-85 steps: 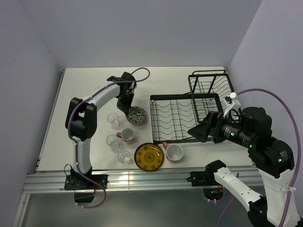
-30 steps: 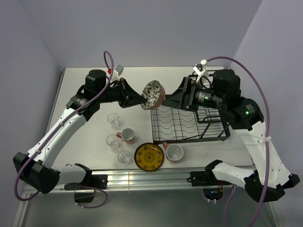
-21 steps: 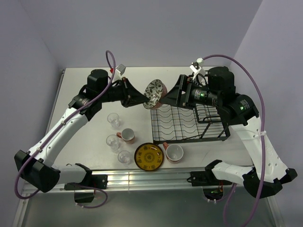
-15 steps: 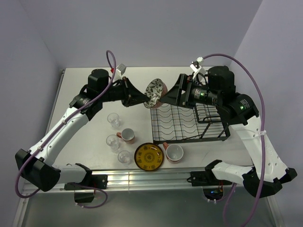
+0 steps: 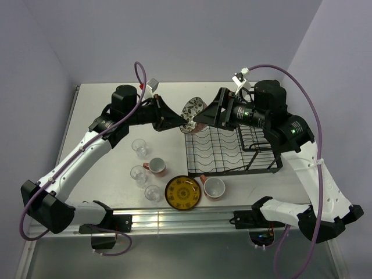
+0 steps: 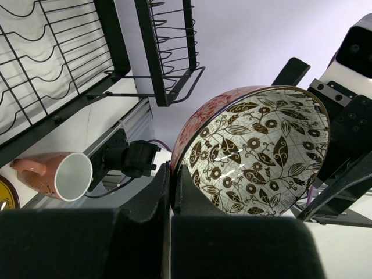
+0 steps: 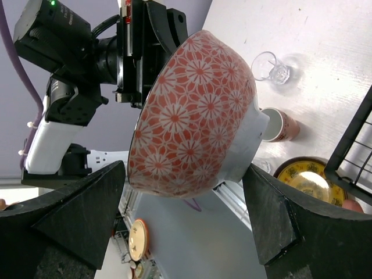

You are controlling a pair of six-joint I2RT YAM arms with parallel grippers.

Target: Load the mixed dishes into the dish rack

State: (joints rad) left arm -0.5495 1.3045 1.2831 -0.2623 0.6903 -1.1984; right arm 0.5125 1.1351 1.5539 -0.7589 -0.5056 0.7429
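My left gripper [image 5: 180,120] is shut on the rim of the pink bowl [image 5: 191,111] and holds it tilted in the air over the dish rack's near-left corner. In the left wrist view my left gripper [image 6: 172,185] pinches the rim and the bowl's [image 6: 256,148] patterned inside shows. My right gripper [image 5: 201,116] is open, with a finger [image 7: 64,224] on either side of the bowl's [image 7: 195,113] pink outside and a gap to each. The black dish rack [image 5: 229,145] holds no dishes.
On the table to the left and in front of the rack stand two pink mugs [image 5: 156,166] [image 5: 213,187], the yellow plate [image 5: 182,192] and three clear glasses [image 5: 139,147] [image 5: 138,174] [image 5: 152,193]. The rack's taller basket [image 5: 258,110] lies under my right arm.
The left gripper lifted the bowl off the table and carried it up and right. The right arm swung in over the rack, and its open fingers now flank the bowl.
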